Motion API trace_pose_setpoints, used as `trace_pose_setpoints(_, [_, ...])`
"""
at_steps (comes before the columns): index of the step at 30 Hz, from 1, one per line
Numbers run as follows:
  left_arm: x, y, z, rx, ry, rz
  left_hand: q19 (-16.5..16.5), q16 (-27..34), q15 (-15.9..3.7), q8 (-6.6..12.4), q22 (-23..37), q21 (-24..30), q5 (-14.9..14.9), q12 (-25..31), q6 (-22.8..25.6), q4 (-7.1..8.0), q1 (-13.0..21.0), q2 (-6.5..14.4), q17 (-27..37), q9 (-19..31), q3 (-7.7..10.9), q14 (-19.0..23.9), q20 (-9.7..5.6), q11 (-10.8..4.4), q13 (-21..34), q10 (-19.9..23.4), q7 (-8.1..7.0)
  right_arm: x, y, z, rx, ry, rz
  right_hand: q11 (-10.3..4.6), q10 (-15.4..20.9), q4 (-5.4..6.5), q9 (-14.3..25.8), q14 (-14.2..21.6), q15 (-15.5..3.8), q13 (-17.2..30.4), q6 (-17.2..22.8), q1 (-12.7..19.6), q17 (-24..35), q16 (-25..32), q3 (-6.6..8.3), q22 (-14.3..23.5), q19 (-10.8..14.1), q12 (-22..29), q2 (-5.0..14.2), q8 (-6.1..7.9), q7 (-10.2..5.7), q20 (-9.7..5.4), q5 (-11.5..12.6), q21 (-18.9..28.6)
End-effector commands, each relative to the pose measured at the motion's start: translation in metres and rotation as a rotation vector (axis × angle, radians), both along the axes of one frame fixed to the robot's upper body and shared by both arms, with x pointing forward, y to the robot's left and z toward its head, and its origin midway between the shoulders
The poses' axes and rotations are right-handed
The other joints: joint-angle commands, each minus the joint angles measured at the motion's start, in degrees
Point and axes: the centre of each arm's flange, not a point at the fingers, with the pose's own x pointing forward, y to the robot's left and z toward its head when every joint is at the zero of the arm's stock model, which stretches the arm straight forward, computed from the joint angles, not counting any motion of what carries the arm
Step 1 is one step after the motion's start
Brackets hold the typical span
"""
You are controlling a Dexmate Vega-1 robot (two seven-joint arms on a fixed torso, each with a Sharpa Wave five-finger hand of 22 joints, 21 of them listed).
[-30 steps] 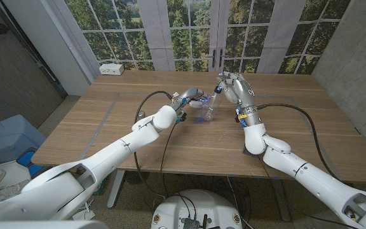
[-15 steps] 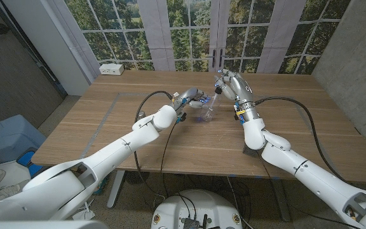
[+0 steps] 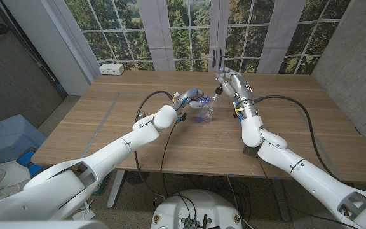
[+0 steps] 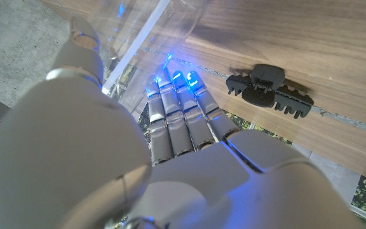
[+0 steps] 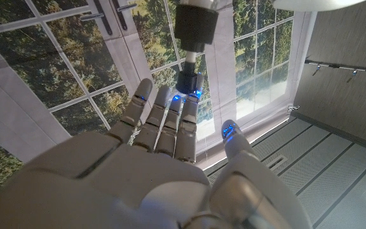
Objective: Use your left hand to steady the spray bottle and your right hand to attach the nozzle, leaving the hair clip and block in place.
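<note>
A clear spray bottle [image 3: 206, 114] stands on the wooden table [image 3: 138, 140] past its middle. My left hand [image 3: 193, 97] grips it from the left side, its fingers [image 4: 176, 121] wrapped on the clear wall [image 4: 138, 44]. My right hand [image 3: 231, 85] is raised just right of the bottle and open beside the nozzle [image 3: 217, 90], the thin dip tube slanting down inside the bottle. In the right wrist view the nozzle's dark collar [image 5: 194, 25] sits beyond the fingers [image 5: 164, 121]. A black hair clip [image 4: 271, 93] lies on the table close beside my left hand.
A white box [image 3: 112, 69] sits at the table's far left corner. Windows and curtains stand behind the far edge. Bare wood stretches between the bottle and the near edge, with the arms' cables lying across it.
My right hand has shifted a little farther back and to the left while the nozzle stayed in place on the bottle. The left hand and bottle have stayed put.
</note>
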Motion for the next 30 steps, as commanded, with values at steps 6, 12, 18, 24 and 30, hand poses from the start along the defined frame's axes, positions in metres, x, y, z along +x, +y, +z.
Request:
trace_pose_setpoints(6, [0.0001, 0.0008, 0.0007, -0.005, -0.003, 0.003, -0.3, 0.0, -9.37, 0.37, 0.2, 0.3, 0.2, 0.3, 12.3, 0.12, 14.1, 14.2, 0.1, 4.3, 0.55, 0.4, -1.51, -9.47, 4.5, 10.9, -5.83, -0.0014, -0.002, -0.0066, 0.065, -0.066, 0.006, 0.28, 1.9, -0.97, -1.9, 1.3, -2.22, -0.1, -2.9, 0.1, 0.0, 0.7, -0.09, 0.0, 0.9, 1.0, -0.03, -3.01, 1.28, 0.04, 0.4, 0.0])
trace_pose_setpoints(12, [-0.0009, 0.0023, 0.0017, -0.012, -0.009, 0.004, -0.3, 0.0, -9.37, 0.39, 0.2, 0.4, 0.2, 0.3, 12.4, 0.13, 14.1, 14.2, 0.1, 4.3, 0.56, 0.4, -1.5, -9.44, 4.5, 10.9, -5.82, -0.0035, -0.0032, -0.0096, 0.101, -0.154, 0.028, 0.07, 1.8, -1.86, -3.3, 2.3, -2.42, -0.1, -4.8, 0.9, -0.2, 1.0, 0.32, 0.0, 1.5, 1.0, 0.01, -4.78, 1.98, 0.12, 0.8, 0.2])
trace_pose_setpoints(18, [-0.0018, 0.0024, 0.0018, -0.013, -0.011, 0.003, -0.3, 0.0, -9.38, 0.34, 0.2, 0.4, 0.2, 0.3, 12.3, 0.14, 14.1, 14.2, 0.1, 4.4, 0.56, 0.4, -1.5, -9.48, 4.5, 10.9, -5.83, -0.003, -0.0054, -0.0101, 0.112, -0.161, 0.056, -0.01, 1.3, -2.52, -5.0, 2.9, -2.42, -0.4, -5.0, 1.5, -0.4, 1.3, 0.56, 0.0, 2.2, 0.7, 0.0, -5.98, -0.98, 0.12, 1.2, 0.3])
trace_pose_setpoints(24, [-0.0033, 0.002, 0.0012, -0.021, -0.015, 0.001, -0.4, -0.1, -9.35, 0.32, 0.2, 0.5, 0.2, 0.3, 12.3, 0.15, 14.1, 14.2, 0.1, 4.4, 0.56, 0.3, -1.49, -9.4, 4.5, 11.0, -5.83, -0.0035, -0.0067, -0.0106, 0.123, -0.138, 0.071, 0.06, 0.5, -2.78, -5.8, 2.4, -2.36, -0.5, -3.4, 1.8, -0.4, 1.1, 0.6, 0.0, 2.3, 0.4, 0.02, -5.94, -1.52, 0.09, 1.4, 0.2])
trace_pose_setpoints(30, [-0.0049, 0.0021, -0.0005, -0.035, -0.02, -0.009, -0.4, -0.1, -9.3, 0.3, 0.2, 0.5, 0.2, 0.2, 12.2, 0.18, 14.1, 14.2, 0.1, 4.5, 0.6, 0.3, -1.48, -9.47, 4.5, 10.9, -5.95, -0.006, -0.0085, -0.011, 0.135, -0.136, 0.086, 0.02, 0.5, -3.18, -6.3, 2.3, -2.3, -0.6, -3.3, 2.3, -0.4, 1.2, 0.7, 0.0, 2.3, 0.4, -0.05, -6.29, -1.9, 0.01, 1.6, 0.2])
